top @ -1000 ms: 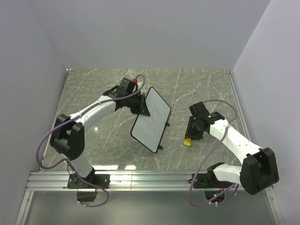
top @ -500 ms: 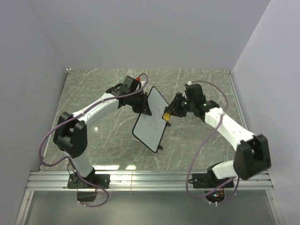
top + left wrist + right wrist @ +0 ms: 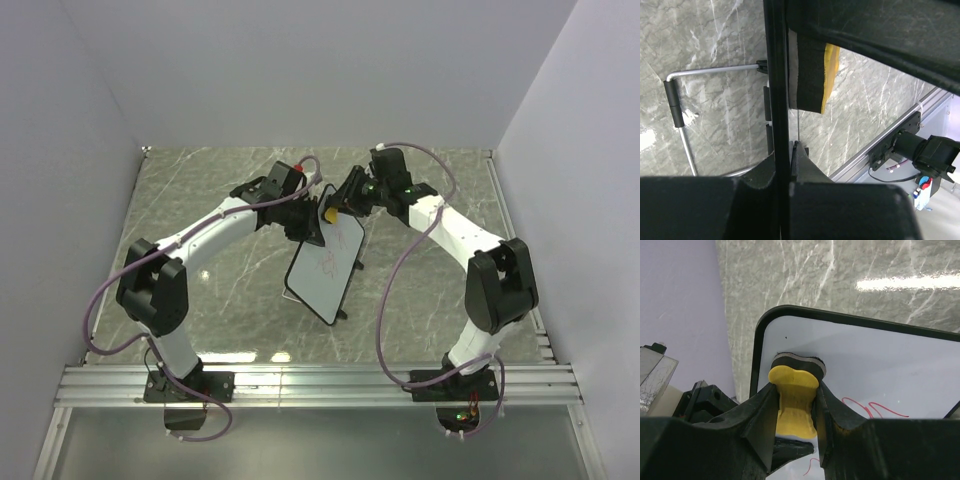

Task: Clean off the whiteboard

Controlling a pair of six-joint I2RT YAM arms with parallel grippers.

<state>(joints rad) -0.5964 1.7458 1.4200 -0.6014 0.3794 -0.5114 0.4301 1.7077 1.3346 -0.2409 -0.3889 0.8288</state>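
Note:
The whiteboard (image 3: 325,262) is white with a thin black rim and faint red scribbles. It stands tilted on the table, its lower edge near the front. My left gripper (image 3: 306,226) is shut on its upper left rim and holds it up; in the left wrist view the rim (image 3: 776,85) runs edge-on between the jaws. My right gripper (image 3: 333,208) is shut on the yellow bone-shaped eraser (image 3: 795,400). Its black felt pad (image 3: 798,362) presses on the board (image 3: 875,360) near the top corner, above the red scribbles (image 3: 867,409). The eraser also shows in the left wrist view (image 3: 829,75).
The grey marble table (image 3: 210,250) has a metal rail (image 3: 320,385) along its near edge and plain walls on three sides. A wire stand (image 3: 677,110) sticks out behind the board. Both arms meet over the table's middle back.
My right arm has swung left and back from the table's right side, carrying the eraser up to the board's top corner. The left gripper has kept holding the board, tilting it slightly.

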